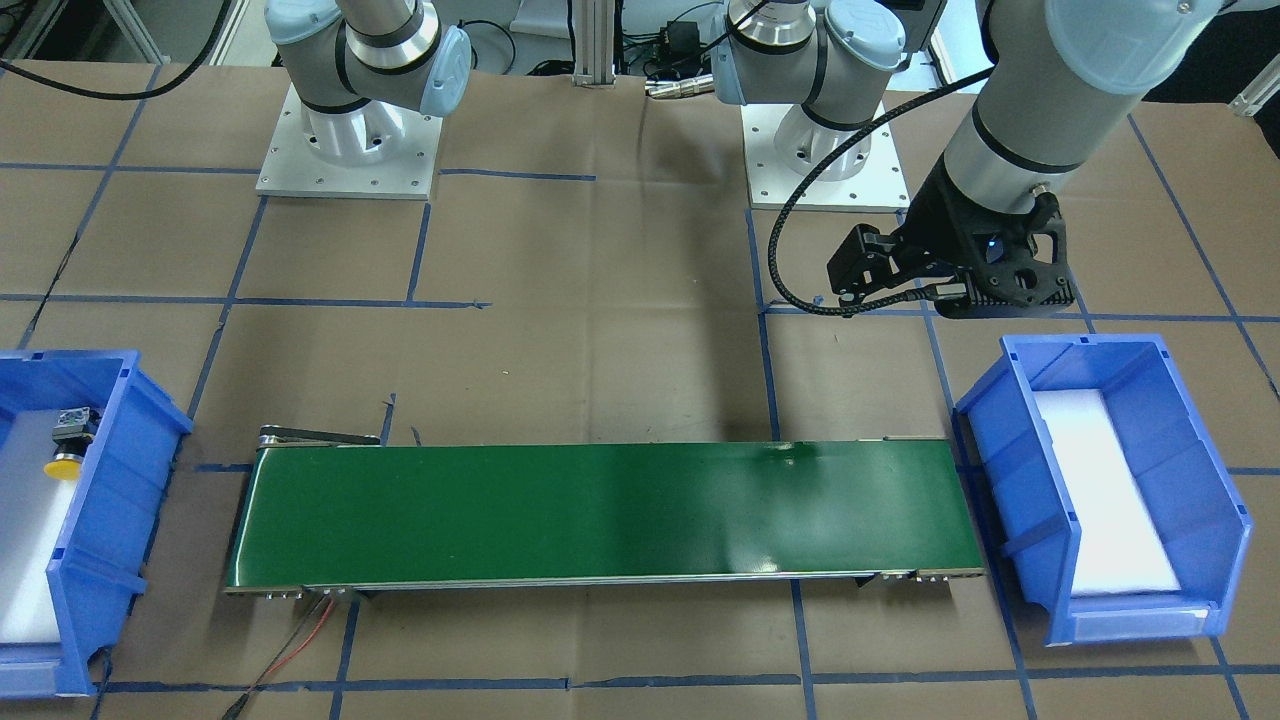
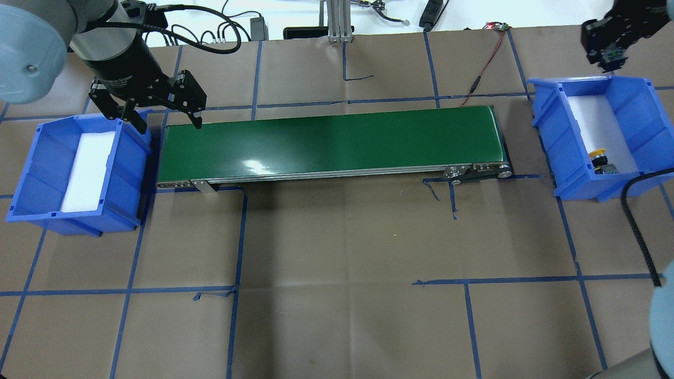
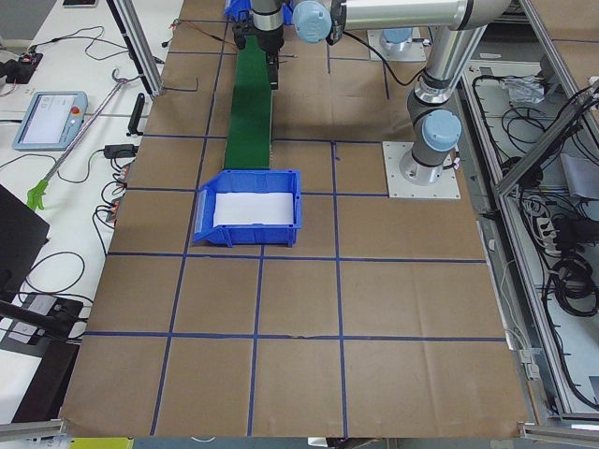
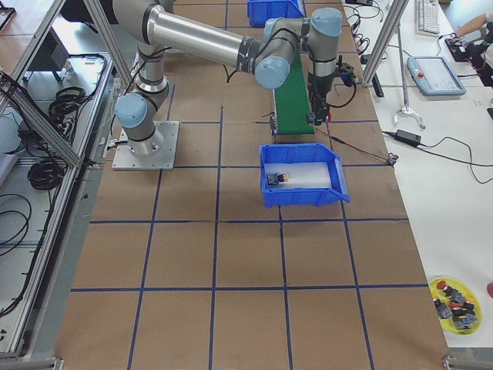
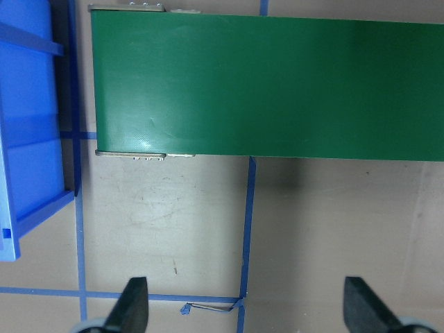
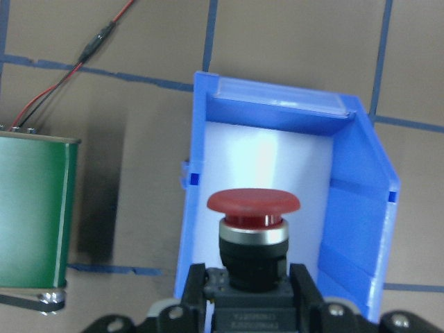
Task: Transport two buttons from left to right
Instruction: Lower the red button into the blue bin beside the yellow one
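Holding the red button (image 6: 253, 202) clamped by its black body, the right claw (image 6: 250, 295) hangs above the far end of the blue bin (image 2: 571, 80) at the bench's right edge. The yellow button (image 2: 600, 160) lies in that bin's near end. Lower the red one close to the white pad, clear of the yellow one, before letting go. The left claw (image 2: 171, 128) hangs spread apart near the left edge.
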